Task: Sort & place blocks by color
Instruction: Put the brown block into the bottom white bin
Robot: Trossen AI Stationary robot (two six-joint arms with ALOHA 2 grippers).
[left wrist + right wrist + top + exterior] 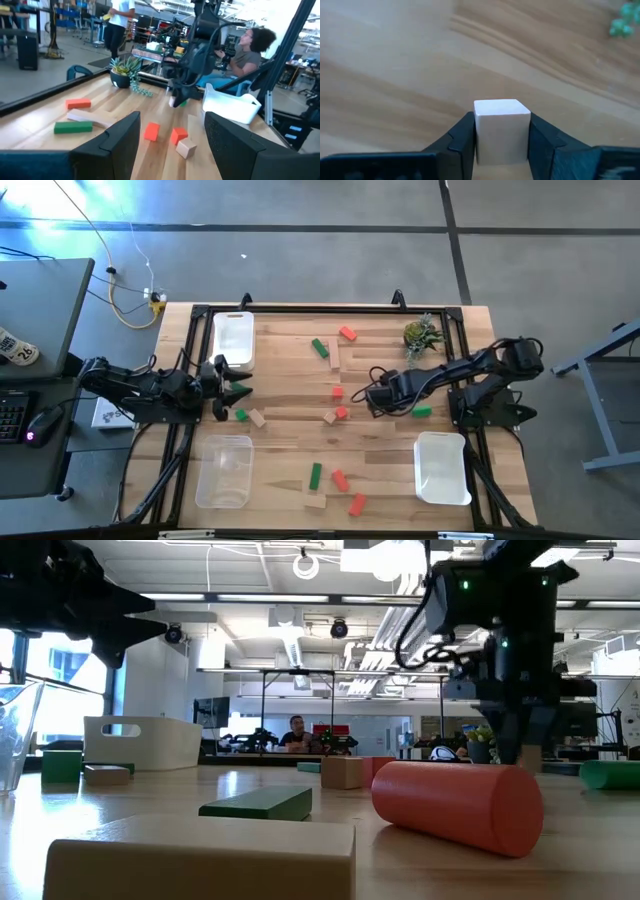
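Red, green and tan blocks lie scattered on the wooden table [290, 380]. My right gripper [374, 400] stands at mid-table, pointing down, shut on a pale tan cube [502, 127]. A green block [421, 411] lies on the table just to its right. Two red blocks [340, 402] and a tan one [329, 417] lie to its left. My left gripper [228, 387] waits open at the table's left side with nothing between its fingers [120, 145]. My right gripper pinches the tan cube by two opposite side faces [479, 131], one finger on each. The fingers come from above, pointing down, and the cube's top face [501, 107] shows between them. Whether the cube still rests on the table I cannot tell.
A white tray [233, 338] stands at the far left, a clear tray [224, 470] at the near left and a white tray [442, 468] at the near right. A small green plant [421, 335] stands at the far right. People show in the room beyond the table.
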